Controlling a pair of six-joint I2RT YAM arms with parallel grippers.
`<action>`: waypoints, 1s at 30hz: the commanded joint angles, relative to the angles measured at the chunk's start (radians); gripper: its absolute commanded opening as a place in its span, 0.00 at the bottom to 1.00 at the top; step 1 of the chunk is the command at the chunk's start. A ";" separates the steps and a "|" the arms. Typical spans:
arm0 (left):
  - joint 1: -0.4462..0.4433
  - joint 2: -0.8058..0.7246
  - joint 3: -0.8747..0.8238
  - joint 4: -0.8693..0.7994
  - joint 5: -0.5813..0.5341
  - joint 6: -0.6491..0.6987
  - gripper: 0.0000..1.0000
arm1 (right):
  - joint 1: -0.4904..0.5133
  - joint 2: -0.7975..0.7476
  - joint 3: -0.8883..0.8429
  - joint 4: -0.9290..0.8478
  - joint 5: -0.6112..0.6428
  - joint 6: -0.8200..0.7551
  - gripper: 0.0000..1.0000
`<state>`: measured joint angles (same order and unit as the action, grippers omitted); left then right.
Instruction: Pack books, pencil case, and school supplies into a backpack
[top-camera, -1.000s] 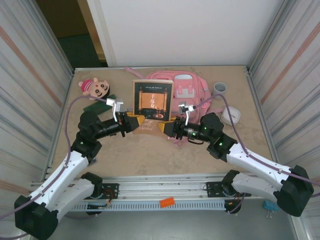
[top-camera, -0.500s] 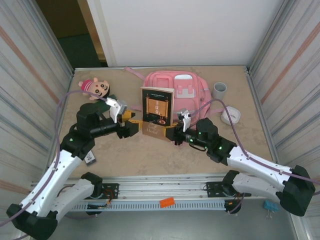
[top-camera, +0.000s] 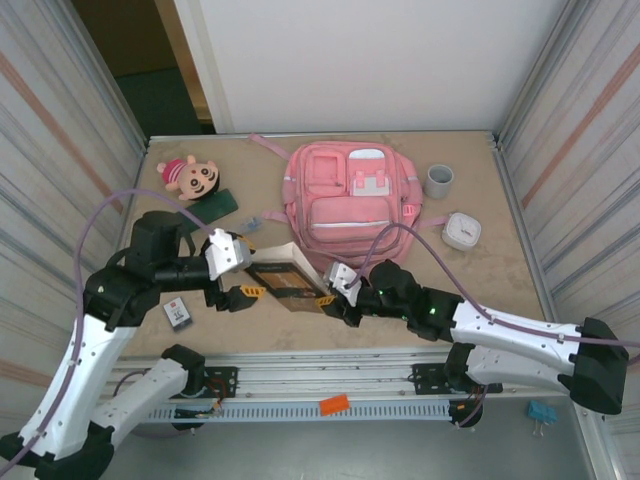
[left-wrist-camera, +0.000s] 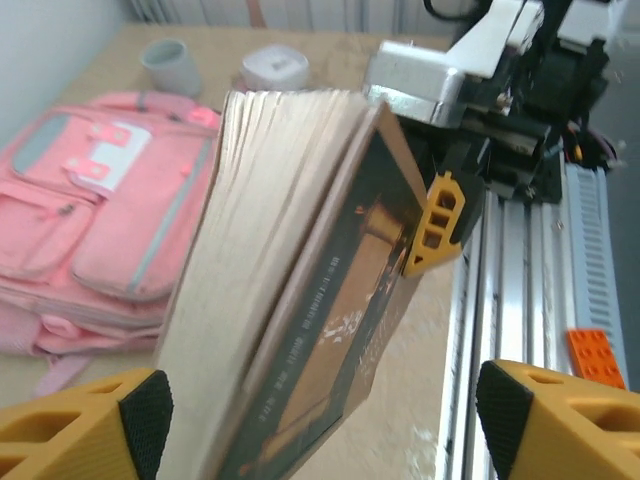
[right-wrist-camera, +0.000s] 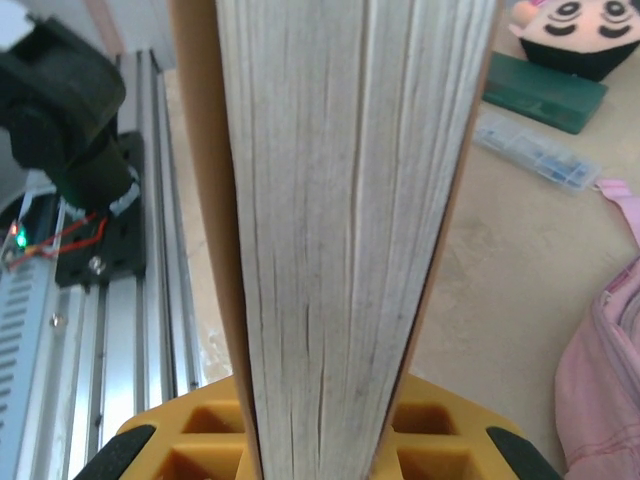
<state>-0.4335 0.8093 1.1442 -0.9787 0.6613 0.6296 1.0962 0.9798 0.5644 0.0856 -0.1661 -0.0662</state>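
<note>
The pink backpack lies flat at the back of the table, front pockets up. My right gripper is shut on the brown book, which hangs tilted well above the table in front of the backpack; its page edges rise between the yellow fingers. My left gripper stands open at the book's left end, its pads wide on either side of the book without touching. The green pencil case and a grey-blue stick lie left of the backpack. A black-and-white card lies near the left arm.
A plush doll lies at the back left beside the pencil case. A grey cup and a white round object stand right of the backpack. The metal rail runs along the near edge.
The left gripper opened, let go of the book and drew back to the left. The right gripper brought the book from upright down and forward, now tilted well above the table.
</note>
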 joint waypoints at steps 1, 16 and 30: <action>-0.006 0.030 0.026 -0.143 0.019 0.111 0.82 | 0.017 0.018 0.052 0.028 -0.044 -0.091 0.07; -0.031 0.104 -0.043 -0.182 -0.013 0.164 0.55 | 0.032 0.089 0.091 0.065 -0.066 -0.096 0.10; -0.010 -0.011 -0.139 0.225 0.113 -0.141 0.00 | -0.117 -0.256 -0.197 0.406 0.098 0.246 0.86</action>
<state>-0.4625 0.8581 1.0271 -0.9886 0.6910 0.6540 1.0492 0.7834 0.3992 0.3733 -0.1310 -0.0124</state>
